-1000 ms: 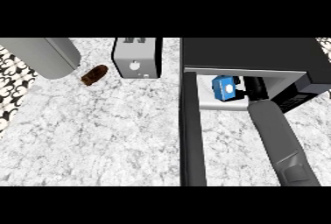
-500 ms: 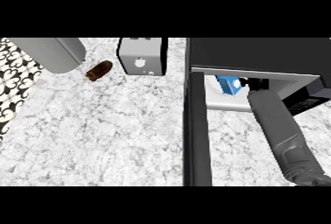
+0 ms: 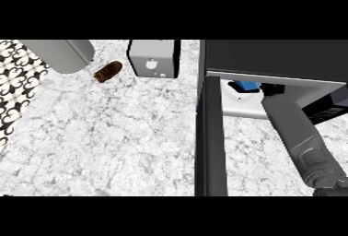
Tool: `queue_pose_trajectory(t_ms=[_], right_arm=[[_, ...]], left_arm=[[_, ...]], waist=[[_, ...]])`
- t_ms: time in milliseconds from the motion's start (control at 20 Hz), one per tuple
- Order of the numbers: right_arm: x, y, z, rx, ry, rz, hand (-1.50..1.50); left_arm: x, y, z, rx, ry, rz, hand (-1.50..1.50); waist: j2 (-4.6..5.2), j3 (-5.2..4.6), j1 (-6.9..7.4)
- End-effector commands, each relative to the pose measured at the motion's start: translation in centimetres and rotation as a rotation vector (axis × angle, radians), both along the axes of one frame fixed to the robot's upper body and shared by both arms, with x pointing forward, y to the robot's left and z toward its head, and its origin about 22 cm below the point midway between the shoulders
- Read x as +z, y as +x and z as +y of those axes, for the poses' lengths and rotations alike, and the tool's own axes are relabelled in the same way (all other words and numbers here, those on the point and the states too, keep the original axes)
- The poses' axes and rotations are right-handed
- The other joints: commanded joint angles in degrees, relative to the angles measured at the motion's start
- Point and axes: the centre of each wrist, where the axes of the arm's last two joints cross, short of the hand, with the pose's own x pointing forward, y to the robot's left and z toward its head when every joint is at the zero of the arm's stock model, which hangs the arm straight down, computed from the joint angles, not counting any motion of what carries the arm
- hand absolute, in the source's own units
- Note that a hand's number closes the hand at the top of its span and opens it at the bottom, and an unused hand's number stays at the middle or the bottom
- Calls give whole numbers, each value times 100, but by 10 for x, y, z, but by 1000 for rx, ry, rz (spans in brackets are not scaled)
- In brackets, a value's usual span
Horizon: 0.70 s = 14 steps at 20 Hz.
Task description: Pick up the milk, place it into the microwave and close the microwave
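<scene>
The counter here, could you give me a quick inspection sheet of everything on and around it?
Surface: white marbled counter.
Job's things: milk, blue and white, sits inside the microwave; its door stands open.
Clutter: brown oblong item; toaster.
Hands: right forearm reaches into the microwave, its hand partly visible inside; left hand not in view.
Cables: nothing seen.
Surroundings: grey cylinder at top left; black-and-white patterned strip along the left edge.
</scene>
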Motion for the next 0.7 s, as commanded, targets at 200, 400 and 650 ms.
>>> queue_pose_trajectory(t_ms=[200, 400, 650], right_arm=[[-5, 0, 19, 98, 94, 28, -150], [-14, -6, 8, 175, 154, 34, -150], [-30, -17, 1, 227, 243, 16, -150]], left_arm=[[-1, 13, -5, -46, 17, -10, -150], [-6, 13, -17, -93, -3, 12, -150], [-4, 9, -29, -106, -16, 12, -150]], waist=[[-47, -2, -87], [-65, -2, -150], [-140, -9, -260]])
